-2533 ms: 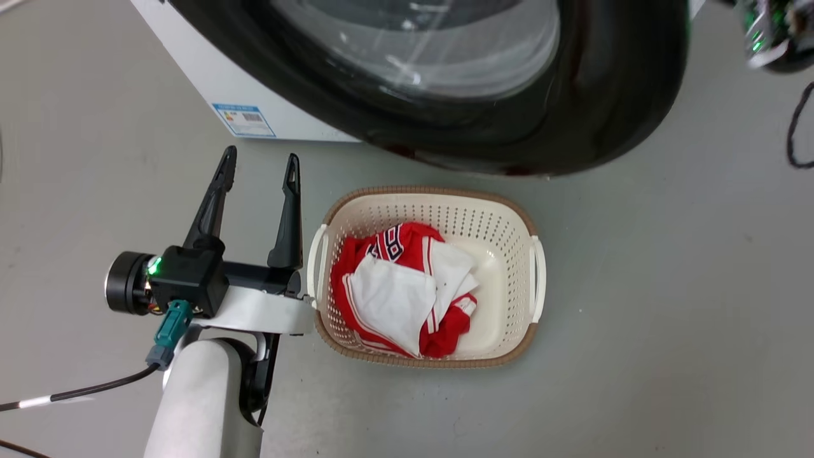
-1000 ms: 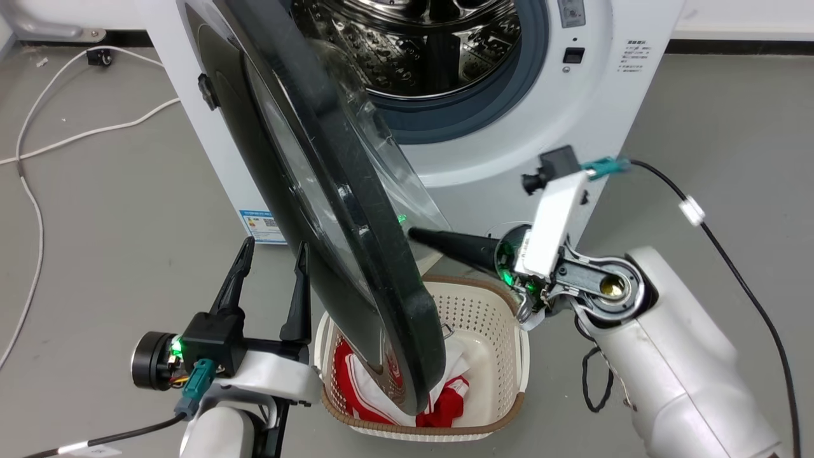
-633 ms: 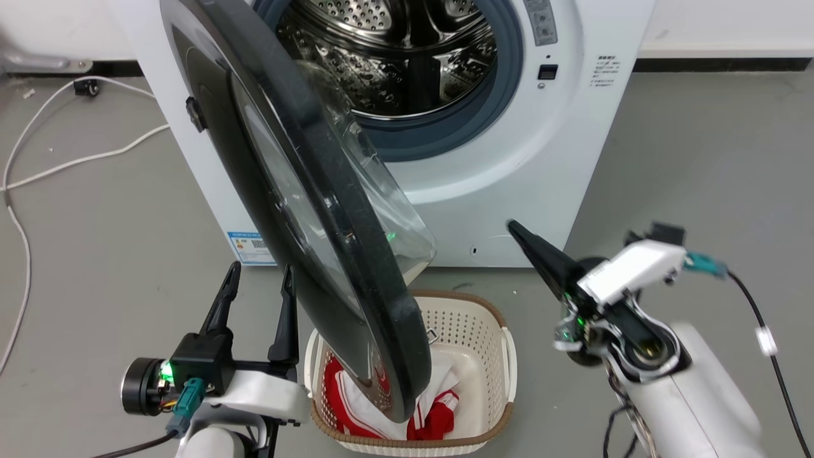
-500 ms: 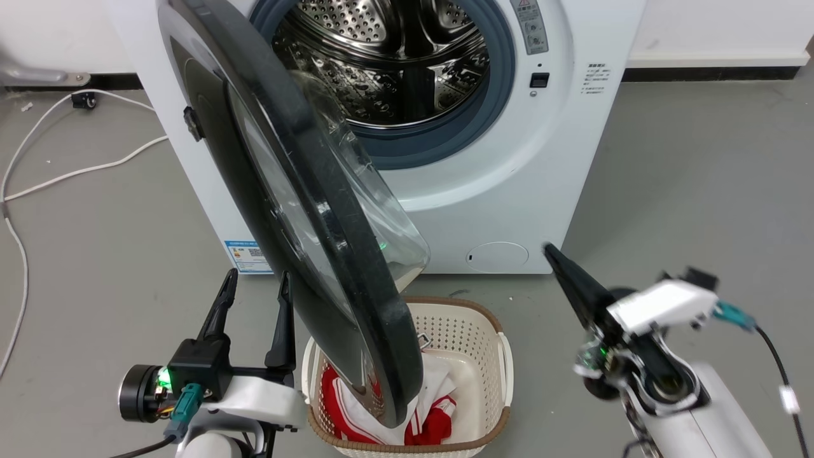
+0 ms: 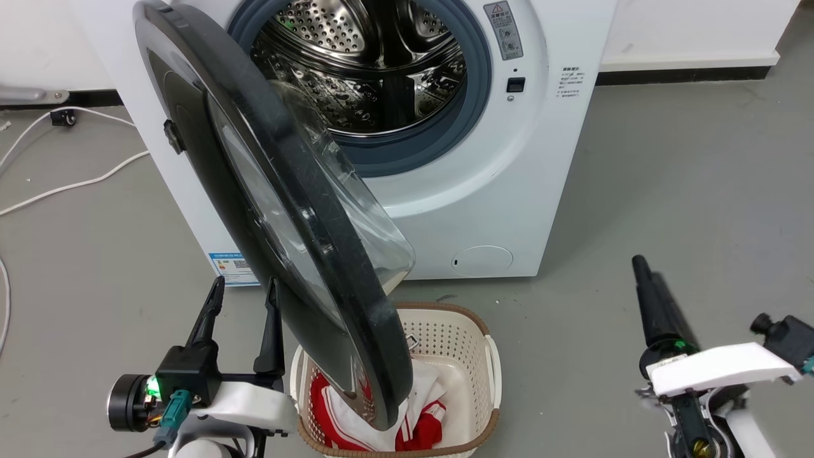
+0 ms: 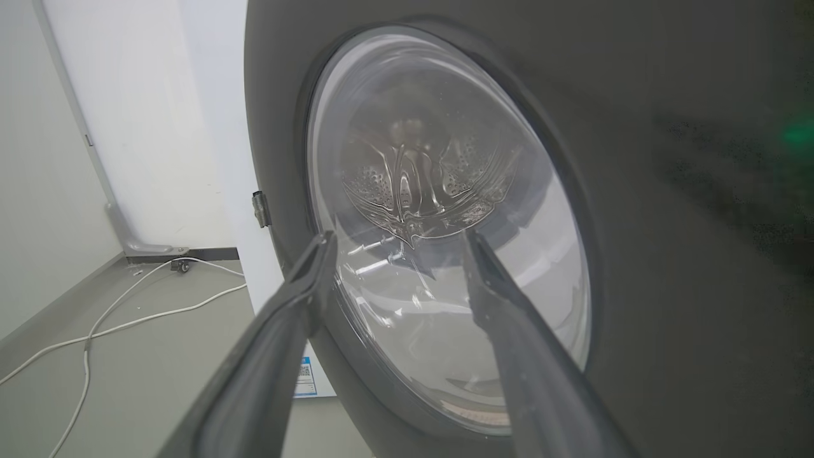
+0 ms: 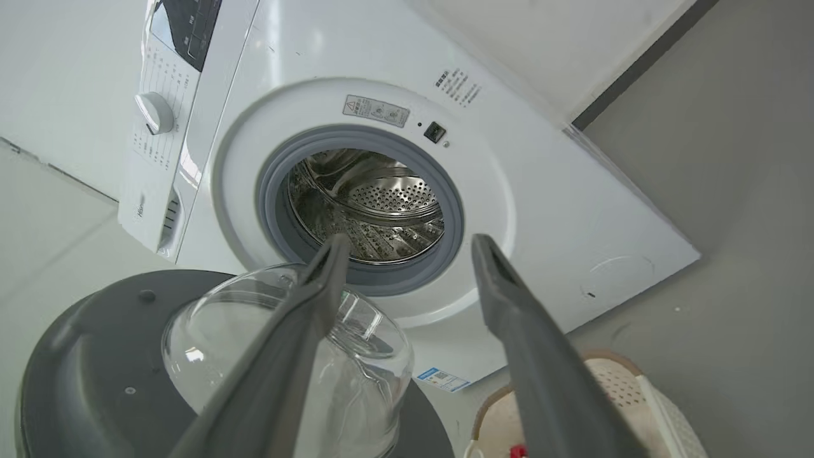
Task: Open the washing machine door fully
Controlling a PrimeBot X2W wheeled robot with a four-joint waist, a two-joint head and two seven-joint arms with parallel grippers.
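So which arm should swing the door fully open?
Probably right: the right gripper faces the inner side of the washing machine door and could push it; the left gripper stands outside it.

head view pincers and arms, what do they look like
The left pincer and right pincer each have two long, tapering dark fingers, a green light and a white bracket. A teal cable plug sits by the left one.
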